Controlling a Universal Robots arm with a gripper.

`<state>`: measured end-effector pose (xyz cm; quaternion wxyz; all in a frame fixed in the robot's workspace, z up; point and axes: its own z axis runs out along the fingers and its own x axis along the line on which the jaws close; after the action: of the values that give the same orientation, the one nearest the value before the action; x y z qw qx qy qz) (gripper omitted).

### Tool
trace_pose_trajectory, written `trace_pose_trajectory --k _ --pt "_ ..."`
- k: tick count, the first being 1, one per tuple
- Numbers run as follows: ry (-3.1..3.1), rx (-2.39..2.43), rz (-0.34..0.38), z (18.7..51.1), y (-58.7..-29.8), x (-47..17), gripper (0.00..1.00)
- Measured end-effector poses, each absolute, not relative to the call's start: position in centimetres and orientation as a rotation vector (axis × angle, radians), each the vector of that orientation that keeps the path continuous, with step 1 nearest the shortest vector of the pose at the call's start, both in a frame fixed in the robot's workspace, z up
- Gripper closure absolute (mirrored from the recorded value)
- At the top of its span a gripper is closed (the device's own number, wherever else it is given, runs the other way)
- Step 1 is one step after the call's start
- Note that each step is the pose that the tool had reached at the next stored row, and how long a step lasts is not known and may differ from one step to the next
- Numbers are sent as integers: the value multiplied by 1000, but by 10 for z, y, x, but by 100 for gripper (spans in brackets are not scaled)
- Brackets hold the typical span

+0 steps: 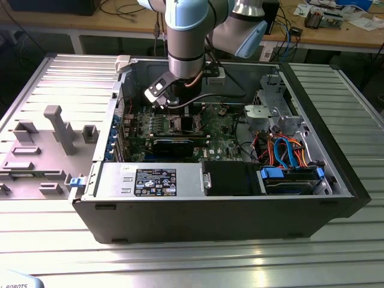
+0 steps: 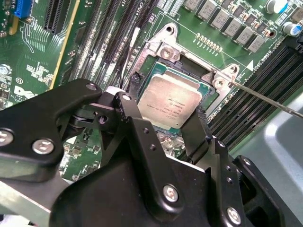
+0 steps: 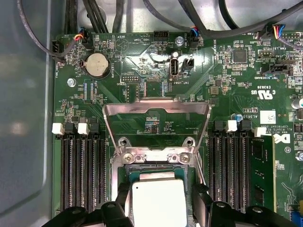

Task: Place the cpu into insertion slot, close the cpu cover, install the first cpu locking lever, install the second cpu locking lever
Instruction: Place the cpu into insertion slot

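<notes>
Jaws are clamped on 2 sides of the cpu (image 2: 170, 97). I see the gripper (image 2: 163, 116) holding it at the insertion slot (image 2: 187, 59), but I cannot tell if it is all the way in. Tiny writing marks its shiny top. My first wrist view shows the cpu cover (image 3: 156, 105) standing open and white writing on the green board (image 3: 227, 85). My exterior view shows the arm (image 1: 189, 42) inside the computer case (image 1: 210, 222).

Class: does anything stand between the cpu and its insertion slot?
Nothing visible does. The cpu cover stands swung open, off the insertion slot, and the cpu lies right at the slot's opening.
</notes>
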<state>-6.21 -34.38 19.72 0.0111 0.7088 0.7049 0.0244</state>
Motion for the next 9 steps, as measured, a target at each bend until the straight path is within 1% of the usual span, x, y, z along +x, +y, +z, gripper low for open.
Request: trace_pose_trajectory --k 4,5,9 --pt "2199 2212 76 197 -344 -62 40" --pt "2199 2212 77 197 -344 -62 46" --pt "2197 2214 77 197 -342 -62 46"
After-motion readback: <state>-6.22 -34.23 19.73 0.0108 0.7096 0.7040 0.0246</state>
